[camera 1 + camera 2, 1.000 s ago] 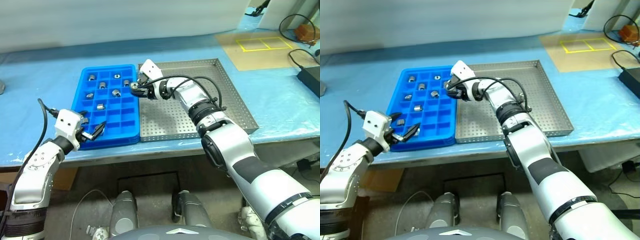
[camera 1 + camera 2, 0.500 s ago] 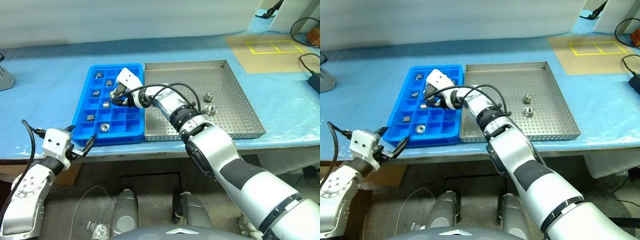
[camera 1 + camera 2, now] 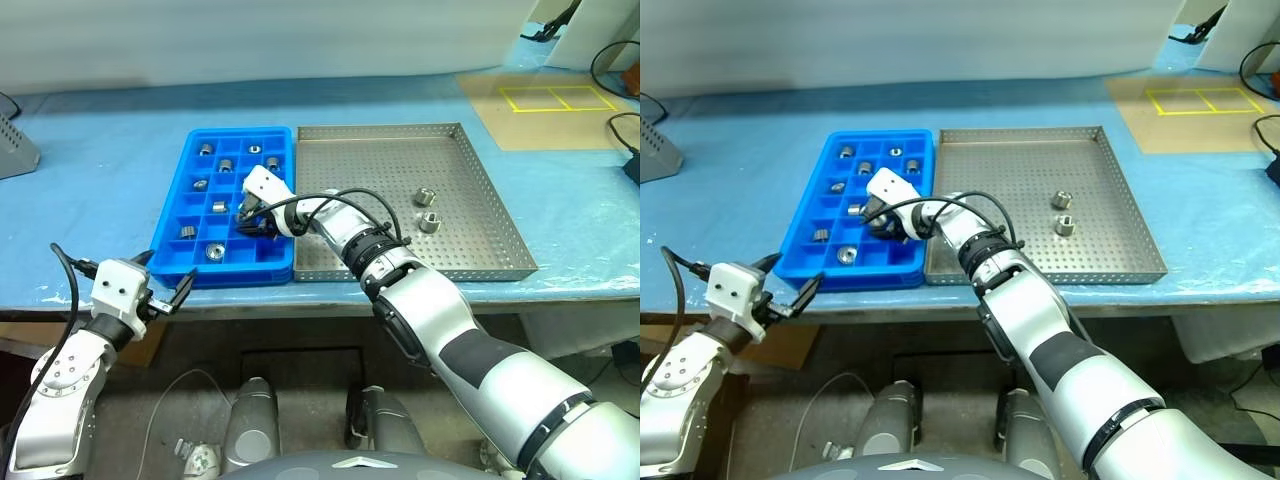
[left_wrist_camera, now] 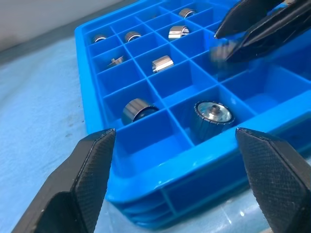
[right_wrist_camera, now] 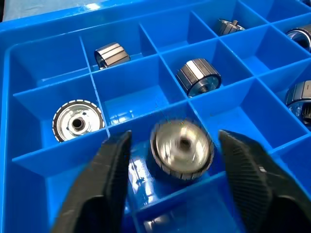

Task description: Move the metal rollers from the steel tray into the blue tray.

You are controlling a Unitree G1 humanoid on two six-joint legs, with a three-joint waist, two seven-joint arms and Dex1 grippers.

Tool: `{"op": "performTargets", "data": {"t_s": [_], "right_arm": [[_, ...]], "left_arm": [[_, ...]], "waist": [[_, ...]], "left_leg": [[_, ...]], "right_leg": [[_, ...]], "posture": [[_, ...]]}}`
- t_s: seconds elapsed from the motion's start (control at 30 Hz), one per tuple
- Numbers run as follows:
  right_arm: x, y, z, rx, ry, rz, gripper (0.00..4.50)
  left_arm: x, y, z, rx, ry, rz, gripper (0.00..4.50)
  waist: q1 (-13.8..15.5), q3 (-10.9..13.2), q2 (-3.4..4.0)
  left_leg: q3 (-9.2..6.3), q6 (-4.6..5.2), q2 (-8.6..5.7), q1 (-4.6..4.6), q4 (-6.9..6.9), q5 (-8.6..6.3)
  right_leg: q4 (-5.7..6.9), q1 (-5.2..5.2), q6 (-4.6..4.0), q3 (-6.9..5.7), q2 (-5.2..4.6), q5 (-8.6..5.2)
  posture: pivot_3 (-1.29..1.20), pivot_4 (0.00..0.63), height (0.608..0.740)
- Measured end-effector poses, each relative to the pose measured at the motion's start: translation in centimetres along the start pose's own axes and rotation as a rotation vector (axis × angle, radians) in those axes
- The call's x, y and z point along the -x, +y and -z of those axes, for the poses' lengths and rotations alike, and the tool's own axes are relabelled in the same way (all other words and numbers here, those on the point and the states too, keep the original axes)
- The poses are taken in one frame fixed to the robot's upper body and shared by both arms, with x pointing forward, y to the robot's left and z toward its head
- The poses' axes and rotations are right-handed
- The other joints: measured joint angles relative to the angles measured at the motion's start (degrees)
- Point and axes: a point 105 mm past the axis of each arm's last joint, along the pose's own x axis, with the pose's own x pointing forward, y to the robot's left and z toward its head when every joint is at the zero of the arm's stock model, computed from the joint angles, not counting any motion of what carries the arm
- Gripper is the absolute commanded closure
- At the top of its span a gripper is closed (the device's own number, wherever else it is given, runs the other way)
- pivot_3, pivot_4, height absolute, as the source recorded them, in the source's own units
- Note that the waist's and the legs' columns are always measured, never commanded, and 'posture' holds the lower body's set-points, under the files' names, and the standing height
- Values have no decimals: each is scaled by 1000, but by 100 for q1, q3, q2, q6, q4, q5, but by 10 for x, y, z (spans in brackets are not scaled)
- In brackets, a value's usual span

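Steel rollers: two (image 3: pixel 424 208) lie in the steel tray (image 3: pixel 480 245) in the head views; others fill the blue tray (image 3: pixel 172 215). Right wrist view: the right tool (image 5: pixel 170 160) stands open, roller (image 5: pixel 181 148) between its fingers, apparently released. Left wrist view: the left tool (image 4: pixel 180 160) gapes empty. Rollers look hard, slick and dense; grip across the ribbed sides.

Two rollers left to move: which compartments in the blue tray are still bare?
In the bright blue plastic compartment tray, the near row beside the big roller and the near end of the column along the perforated grey steel tray are bare. The far rows are crowded with shiny metal rollers.
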Motion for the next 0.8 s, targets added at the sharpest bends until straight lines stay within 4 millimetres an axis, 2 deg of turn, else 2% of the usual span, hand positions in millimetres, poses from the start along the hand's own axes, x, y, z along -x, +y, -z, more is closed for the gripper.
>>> {"op": "performTargets", "data": {"t_s": [0.03, 0.17, 0.27, 0.4, 0.43, 0.57, 0.73, 0.8], "right_arm": [[0, 0, 0, -5, -5, -5, 614], [6, -3, -2, -68, -50, -24, 614], [19, -18, -8, -94, -94, 7, 614], [62, -55, -4, -105, -135, 79, 614], [69, -59, -1, -110, -137, 86, 614], [120, -71, 25, -138, -115, 114, 614], [184, -92, 48, -186, -76, 323, 614], [199, -96, 51, -202, -71, 381, 614]], "left_arm": [[-3, -1, -1, 2, -6, 7, 294], [-23, -10, -10, 8, -48, 63, 294], [-42, -21, -19, 13, -87, 131, 294], [-72, -38, -30, 24, -124, 251, 294], [-75, -40, -32, 26, -133, 263, 294], [-104, -53, -41, 31, -167, 361, 294], [-131, -76, -51, 38, -204, 483, 294], [-137, -83, -52, 37, -207, 515, 294]], "waist": [[0, 0, 0], [9, 1, 1], [-19, 0, -1], [-92, -2, -4], [-145, -3, -6], [-284, -4, -7], [-575, -5, -9], [-705, -6, -10]], "left_leg": [[0, 0, 0, 1, -1, 0], [6, -10, -1, -3, -2, 6], [8, -13, -2, -5, 3, 9], [14, -14, -4, -6, 19, 12], [14, -14, -14, -10, 23, 12], [13, -9, -37, -20, 26, 12], [16, -5, -47, -17, 33, 12], [17, -6, -46, -11, 35, 12]], "right_leg": [[0, 1, 0, 0, 0, 0], [2, -1, -1, 0, 0, 1], [4, -1, -19, 0, 0, 12], [5, 4, -37, 3, 2, 22], [6, 4, -37, 3, 2, 23], [2, -2, -36, 5, 3, 23], [2, -1, -33, 15, 3, 24], [4, 1, -32, 17, 5, 24]], "posture": [[256, 150, 740], [161, 150, 740], [82, 150, 740], [-48, 150, 740], [-90, 150, 740], [-212, 150, 740], [-326, 150, 740], [-350, 150, 740]]}}
